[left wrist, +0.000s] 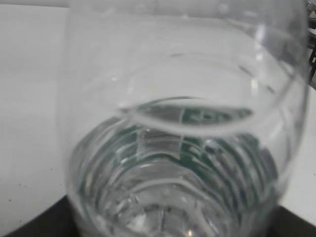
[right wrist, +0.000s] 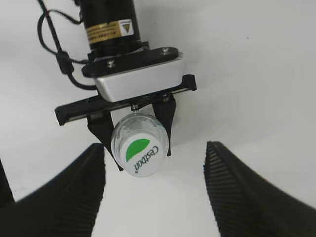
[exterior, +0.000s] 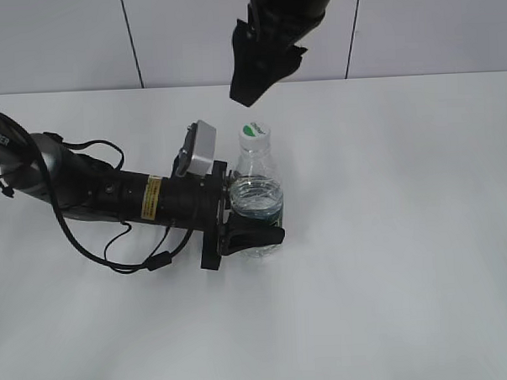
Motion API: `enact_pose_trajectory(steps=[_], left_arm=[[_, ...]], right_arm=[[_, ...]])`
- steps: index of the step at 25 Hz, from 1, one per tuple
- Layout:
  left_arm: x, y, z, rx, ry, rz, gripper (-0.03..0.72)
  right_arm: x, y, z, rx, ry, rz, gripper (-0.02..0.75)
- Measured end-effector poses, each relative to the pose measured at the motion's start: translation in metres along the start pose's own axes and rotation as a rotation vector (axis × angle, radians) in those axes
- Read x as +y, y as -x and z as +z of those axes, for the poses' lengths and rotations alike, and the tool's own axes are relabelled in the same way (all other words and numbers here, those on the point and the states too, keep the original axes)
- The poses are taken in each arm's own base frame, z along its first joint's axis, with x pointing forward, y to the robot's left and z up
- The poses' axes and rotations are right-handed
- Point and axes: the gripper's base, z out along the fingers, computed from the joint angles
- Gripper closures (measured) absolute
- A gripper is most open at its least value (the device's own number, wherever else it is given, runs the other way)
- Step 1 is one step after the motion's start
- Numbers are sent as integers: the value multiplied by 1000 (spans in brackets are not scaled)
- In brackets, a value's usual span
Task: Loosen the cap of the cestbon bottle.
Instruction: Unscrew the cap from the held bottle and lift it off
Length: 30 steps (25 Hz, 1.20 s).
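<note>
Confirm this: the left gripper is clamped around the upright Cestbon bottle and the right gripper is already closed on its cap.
Not quite. The left gripper does clamp the upright Cestbon bottle, but the right gripper is not on the cap. The right wrist view shows its fingers spread wide apart with the cap untouched; the exterior view shows it hanging above.

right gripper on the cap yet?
No. The right gripper hangs open above the cap, fingers clear on both sides, touching nothing.

Bright, even light; soft shadows; left wrist view blurred.
</note>
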Motion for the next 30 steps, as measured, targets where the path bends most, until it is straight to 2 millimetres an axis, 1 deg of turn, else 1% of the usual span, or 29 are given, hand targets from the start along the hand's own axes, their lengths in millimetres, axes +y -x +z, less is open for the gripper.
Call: enact_pose_trajectory(steps=[4, 7, 10, 13, 16, 20, 24, 30], left_arm=[[0, 0, 0, 0, 0, 0, 281], [0, 0, 0, 0, 0, 0, 281], [0, 0, 0, 0, 1, 0, 281], [0, 0, 0, -1, 1, -1, 281], [0, 0, 0, 0, 2, -1, 281], [0, 0, 0, 0, 2, -1, 281], [0, 0, 0, 0, 1, 0, 281], [0, 0, 0, 1, -1, 0, 281]], right_arm=[[-5, 4, -10, -12, -51, 233, 256], [-10, 4, -17, -5, -113, 446, 256], [-13, 2, -19, -4, -160, 705, 256], [-13, 2, -19, -19, -156, 876, 256], [-9, 6, -17, -42, -91, 972, 256], [-1, 3, -2, -16, 6, 1041, 256], [1, -6, 10, 41, -1, 1085, 256], [0, -11, 19, 77, -16, 1126, 256]])
